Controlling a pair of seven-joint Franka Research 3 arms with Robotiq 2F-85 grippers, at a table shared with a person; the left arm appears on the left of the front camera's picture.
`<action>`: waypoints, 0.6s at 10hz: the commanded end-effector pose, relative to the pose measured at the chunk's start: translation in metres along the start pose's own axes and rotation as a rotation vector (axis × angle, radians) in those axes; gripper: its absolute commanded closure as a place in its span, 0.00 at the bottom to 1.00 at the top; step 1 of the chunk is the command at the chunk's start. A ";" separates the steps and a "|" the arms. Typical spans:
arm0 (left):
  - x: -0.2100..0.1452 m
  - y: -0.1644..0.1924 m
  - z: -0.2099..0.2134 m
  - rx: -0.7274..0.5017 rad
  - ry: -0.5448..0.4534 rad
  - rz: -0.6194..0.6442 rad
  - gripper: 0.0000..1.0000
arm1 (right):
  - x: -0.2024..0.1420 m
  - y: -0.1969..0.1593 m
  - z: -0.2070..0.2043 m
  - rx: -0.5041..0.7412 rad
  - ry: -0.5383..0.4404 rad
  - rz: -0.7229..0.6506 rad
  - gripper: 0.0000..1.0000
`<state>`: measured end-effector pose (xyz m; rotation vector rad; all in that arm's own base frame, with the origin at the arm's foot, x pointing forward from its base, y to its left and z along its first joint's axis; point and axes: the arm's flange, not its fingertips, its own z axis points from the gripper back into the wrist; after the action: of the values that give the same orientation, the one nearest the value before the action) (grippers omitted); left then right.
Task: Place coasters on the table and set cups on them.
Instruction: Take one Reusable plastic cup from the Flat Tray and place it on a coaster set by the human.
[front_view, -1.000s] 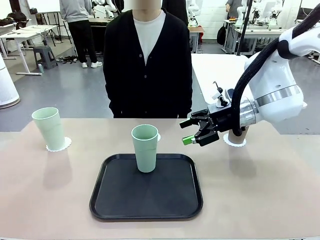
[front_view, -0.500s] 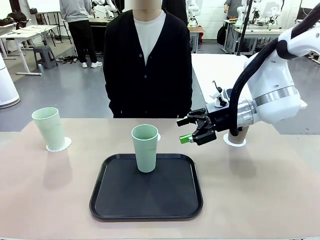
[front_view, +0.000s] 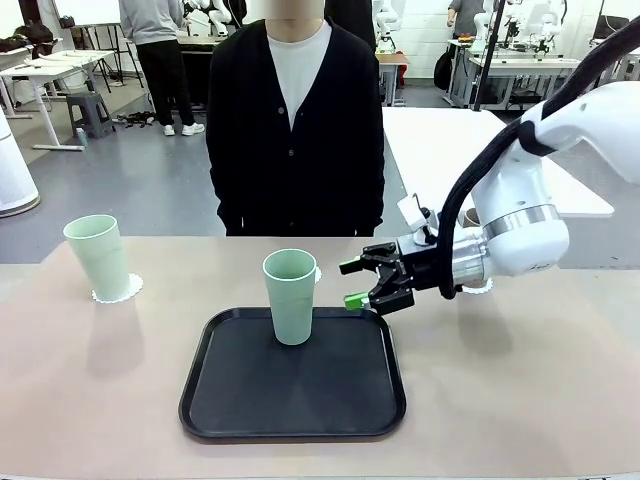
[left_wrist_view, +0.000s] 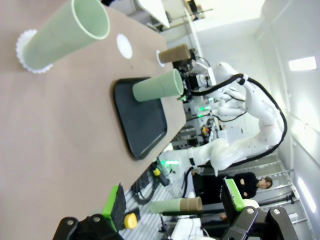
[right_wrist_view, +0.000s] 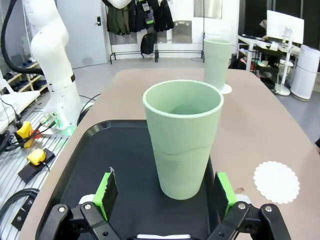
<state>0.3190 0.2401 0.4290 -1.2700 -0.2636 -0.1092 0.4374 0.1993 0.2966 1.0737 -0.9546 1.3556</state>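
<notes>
A pale mint cup (front_view: 290, 296) stands upright on the black tray (front_view: 240, 400). My right gripper (front_view: 360, 282) is open just to its right, at mid-cup height; in the right wrist view the cup (right_wrist_view: 184, 140) stands just ahead of the open fingers (right_wrist_view: 106, 192). A bare coaster (front_view: 316, 273) lies behind the tray on the table (front_view: 520, 380). Another mint cup (front_view: 98, 257) sits on a coaster (front_view: 118, 290) at the far left. My right arm partly covers a third coaster (front_view: 478, 288); the left wrist view shows a brown cup (left_wrist_view: 175, 53) on it. My left gripper (left_wrist_view: 173, 200) is open, away from the cups.
A person in a black cardigan (front_view: 295, 130) stands at the far edge of the table, hands out of sight. A white table (front_view: 450, 150) stands behind on the right. My left arm's white links (right_wrist_view: 50, 60) rise beside the table's left end.
My right gripper has moved left and a little lower, from beside the right-hand coaster to close by the mint cup on the tray. The cups have not moved.
</notes>
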 end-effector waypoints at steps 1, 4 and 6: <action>-0.002 -0.001 0.000 -0.009 -0.007 -0.010 0.00 | -0.007 -0.007 -0.013 0.010 -0.041 0.006 0.00; -0.002 -0.001 0.000 -0.009 -0.007 -0.010 0.00 | -0.013 -0.011 -0.031 0.026 -0.062 0.021 0.00; -0.002 -0.001 0.000 -0.009 -0.007 -0.010 0.00 | -0.017 -0.013 -0.037 0.014 -0.071 0.018 0.00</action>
<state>0.3191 0.2401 0.4290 -1.2700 -0.2635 -0.1093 0.4440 0.2230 0.2776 1.1383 -0.9495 1.3634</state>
